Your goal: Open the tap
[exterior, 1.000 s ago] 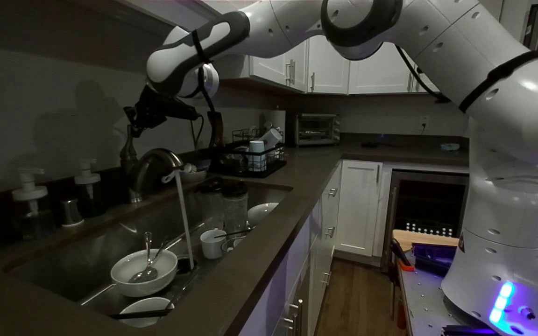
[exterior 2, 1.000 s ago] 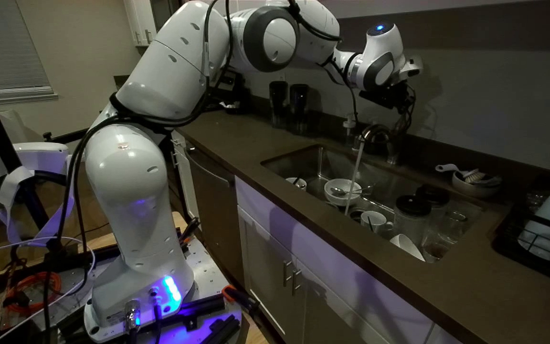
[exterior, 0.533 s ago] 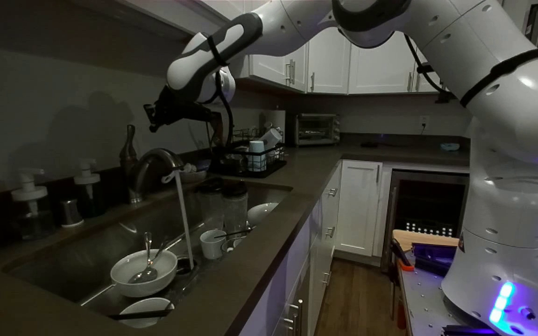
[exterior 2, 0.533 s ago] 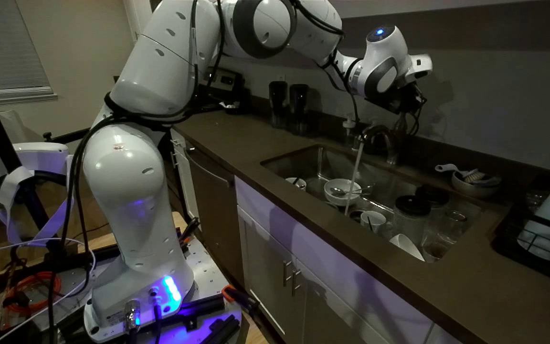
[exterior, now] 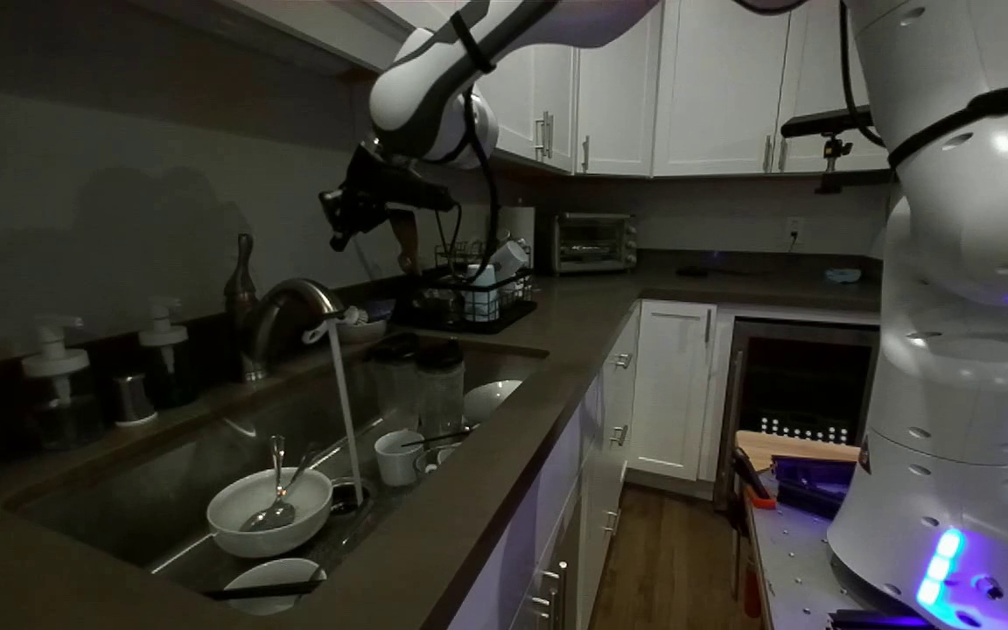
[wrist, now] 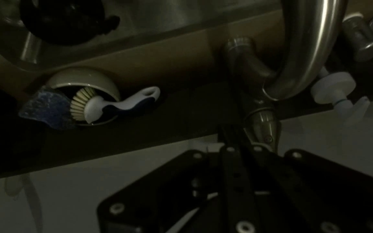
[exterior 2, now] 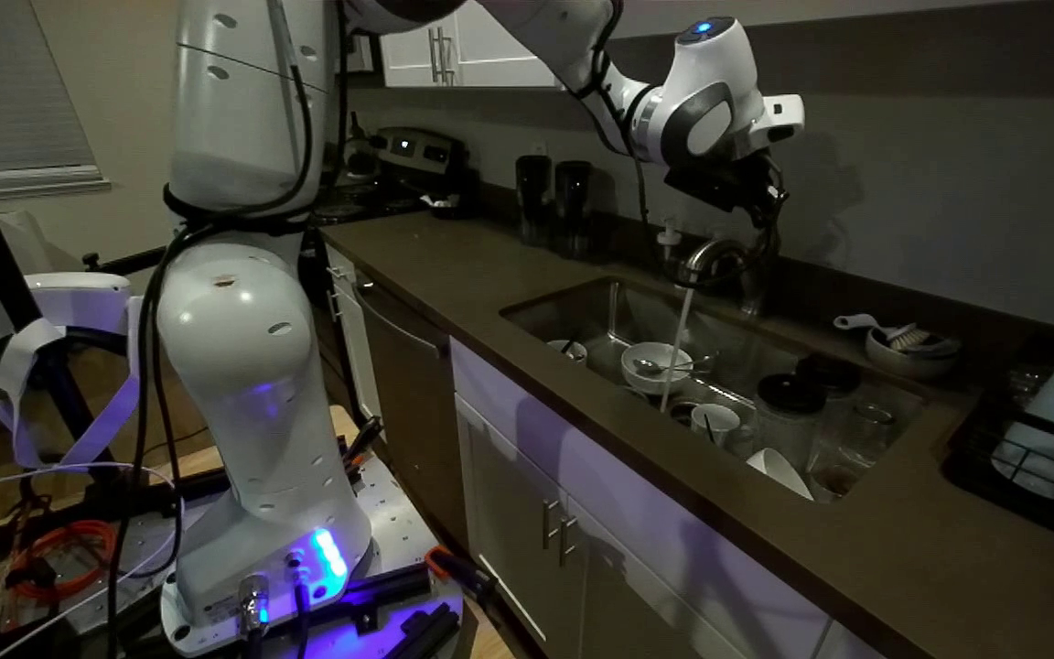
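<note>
The tap, of dark brushed metal bent into a smooth gooseneck, is set at the back edge of the table, behind the sink. Its tapered lever is turned upright; its round mark cannot be read. Above the tap, apart from it, the jaws of the gripper are pressed together. A pale stream of water runs from the spout into the sink. In the sink, a spoon is held in a white bowl; along the back edge, a bristled brush is laid in a ceramic bowl.
</note>
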### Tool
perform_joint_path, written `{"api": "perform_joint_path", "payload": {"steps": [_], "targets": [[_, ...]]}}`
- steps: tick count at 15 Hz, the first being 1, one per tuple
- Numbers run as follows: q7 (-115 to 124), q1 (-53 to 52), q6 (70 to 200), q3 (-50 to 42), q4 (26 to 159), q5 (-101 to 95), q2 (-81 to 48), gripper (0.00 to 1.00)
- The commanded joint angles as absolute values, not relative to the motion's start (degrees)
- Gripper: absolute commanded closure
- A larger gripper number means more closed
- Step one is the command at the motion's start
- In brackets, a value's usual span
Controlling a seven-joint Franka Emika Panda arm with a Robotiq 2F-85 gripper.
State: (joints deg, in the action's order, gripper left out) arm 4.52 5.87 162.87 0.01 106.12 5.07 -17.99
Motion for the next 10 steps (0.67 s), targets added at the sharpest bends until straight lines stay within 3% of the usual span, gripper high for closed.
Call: {"api": "perform_joint_path", "payload": {"steps": [1,10], "targets": [[3.6,4.9,155.8,-1.9,116.9,3.4,-6.6,0.97],[6.3,3.3,135.6,-1.4,125.5,-5.1,8.0,0.97]]}}
